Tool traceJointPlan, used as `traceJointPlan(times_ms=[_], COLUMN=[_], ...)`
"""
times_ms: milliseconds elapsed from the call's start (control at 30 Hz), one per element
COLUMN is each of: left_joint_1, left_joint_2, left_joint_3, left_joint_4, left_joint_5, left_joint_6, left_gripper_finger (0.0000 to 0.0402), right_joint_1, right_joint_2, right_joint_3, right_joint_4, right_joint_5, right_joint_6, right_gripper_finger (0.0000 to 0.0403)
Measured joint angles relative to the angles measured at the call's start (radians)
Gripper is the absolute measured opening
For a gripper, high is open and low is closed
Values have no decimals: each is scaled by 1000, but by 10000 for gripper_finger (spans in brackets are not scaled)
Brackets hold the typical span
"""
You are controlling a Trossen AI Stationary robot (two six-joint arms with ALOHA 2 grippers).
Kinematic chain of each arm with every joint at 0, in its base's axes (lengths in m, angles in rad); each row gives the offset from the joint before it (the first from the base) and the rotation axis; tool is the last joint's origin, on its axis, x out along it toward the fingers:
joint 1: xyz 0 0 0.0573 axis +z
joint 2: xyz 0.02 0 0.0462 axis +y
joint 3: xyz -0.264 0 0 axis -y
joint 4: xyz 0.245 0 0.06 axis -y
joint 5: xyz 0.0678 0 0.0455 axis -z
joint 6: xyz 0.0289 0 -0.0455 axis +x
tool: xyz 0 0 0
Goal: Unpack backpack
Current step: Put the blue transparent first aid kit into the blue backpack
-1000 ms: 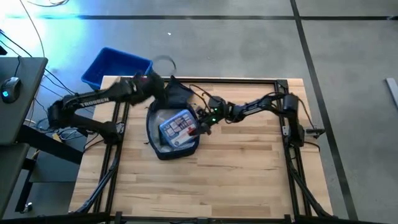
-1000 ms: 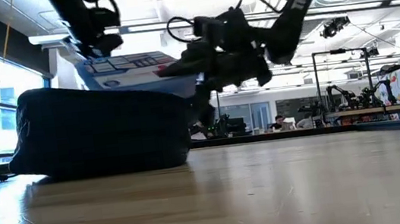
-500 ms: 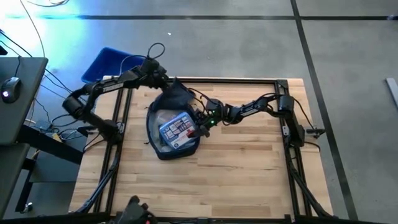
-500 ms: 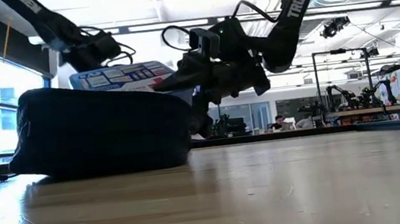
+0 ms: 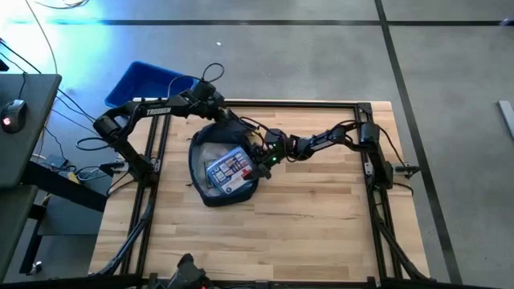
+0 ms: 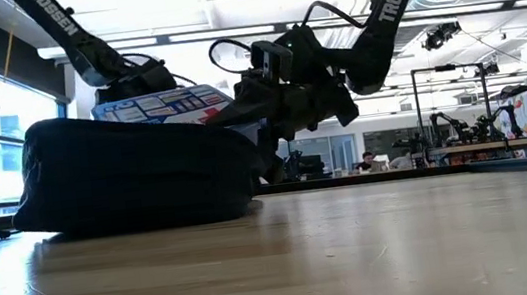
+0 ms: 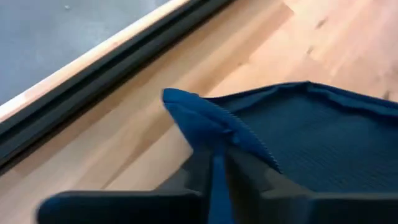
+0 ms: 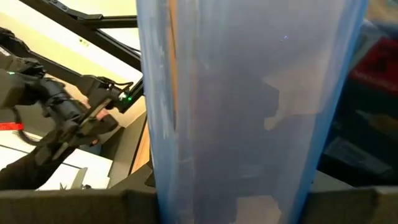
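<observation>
Wood-slat table (image 5: 305, 209): backpack (image 5: 201, 186) lies flat at the left-rear, flap open. Left gripper (image 5: 218, 110) is pinched on its rear fabric edge; right gripper (image 5: 259, 156) clamps the colourful pack (image 5: 229, 168) inside. Bag looks soft and floppy, so hold a seam or rim, not a loose panel.

A pale blue, see-through plastic-wrapped item (image 8: 249, 106) is filling most of the right wrist view, running as a tall band and standing right up against the cam. Just beside it, a dark robot arm w/ cables (image 8: 62, 115) is reaching over the pale wood table (image 8: 142, 149), a green LED (image 8: 129, 96) glowing on it. On the item's other side, smth red (image 8: 379, 65) is showing, too blurred to ID.
</observation>
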Motion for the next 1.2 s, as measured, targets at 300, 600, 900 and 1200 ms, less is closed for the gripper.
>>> traceJointPlan(times_ms=[300, 600, 900, 1200], left_joint_1=[-226, -450, -548, -780], left_joint_2=[-215, -372, -347, -348], left_joint_3=[0, 1, 1, 1], left_joint_4=[-2, -59, -201, -297], left_joint_5=[-129, -191, -201, -300], left_joint_6=[7, -1, 31, 94], left_gripper_finger=[0, 0, 1, 1], right_joint_1=[-39, -96, -92, -91], right_joint_2=[-2, -2, -2, -2], right_joint_3=[0, 0, 0, 0], right_joint_4=[-79, -114, -120, -136], right_joint_5=[-51, -46, -39, -38], right_joint_6=[-28, -61, -63, -79], right_gripper_finger=[139, 139, 139, 139])
